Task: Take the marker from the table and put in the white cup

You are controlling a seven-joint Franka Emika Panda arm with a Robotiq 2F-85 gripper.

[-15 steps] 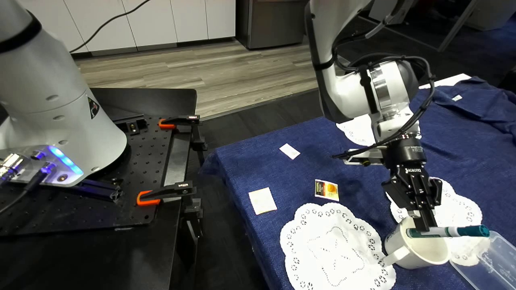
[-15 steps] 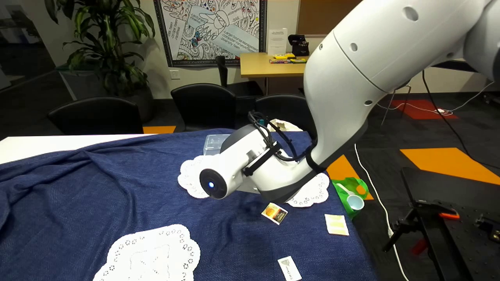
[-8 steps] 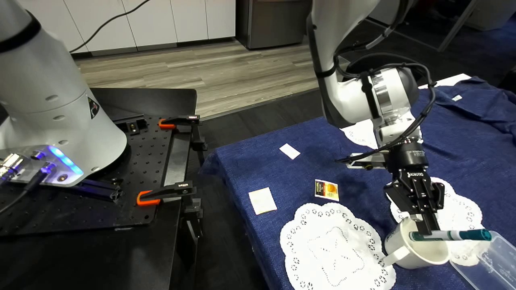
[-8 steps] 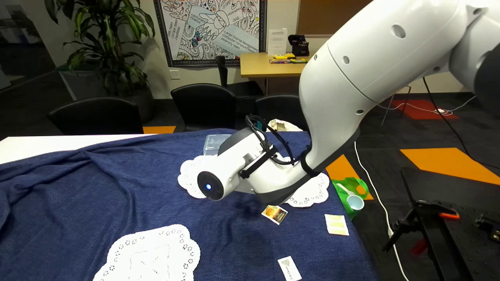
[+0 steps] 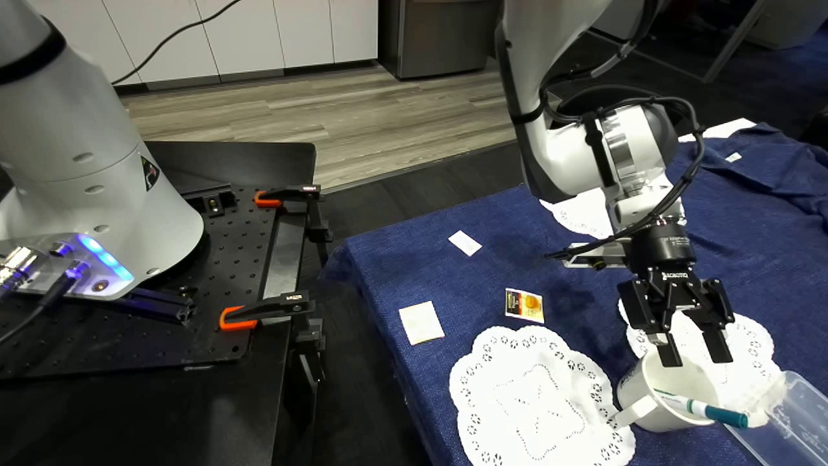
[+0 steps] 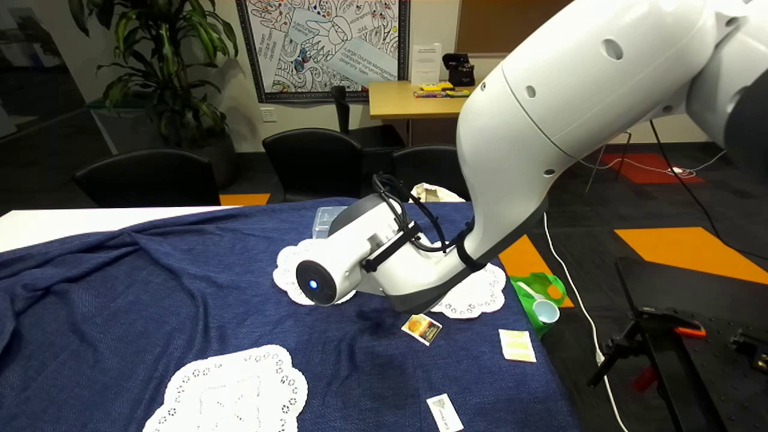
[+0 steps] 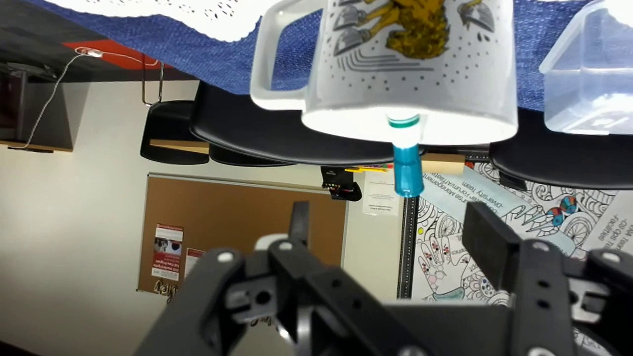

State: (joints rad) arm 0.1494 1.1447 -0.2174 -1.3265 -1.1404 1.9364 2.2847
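Observation:
The white cup (image 5: 637,387) stands on the blue-covered table (image 5: 479,278), its handle turned toward a doily in an exterior view. The marker (image 5: 702,408) leans in the cup's mouth, with its slim end inside and its teal end jutting out over the rim. My gripper (image 5: 696,357) hovers just above the mouth, jaws spread and nothing between them. In the wrist view the scene hangs upside down: the marker (image 7: 408,170) pokes out past the rim of the cup (image 7: 410,91), apart from my gripper (image 7: 388,222). Cup and marker are hidden behind the arm in an exterior view.
A clear plastic container (image 5: 792,421) sits close beside the cup. Lace doilies lie near it, one doily (image 5: 537,408) on the handle side. Small paper packets, such as the yellow one (image 5: 422,322), are scattered on the cloth. A black workbench (image 5: 194,362) carries the robot base.
The jaws were shut on the marker and have spread apart. The marker has dropped from level to tilted in the cup's mouth. The arm has shifted slightly.

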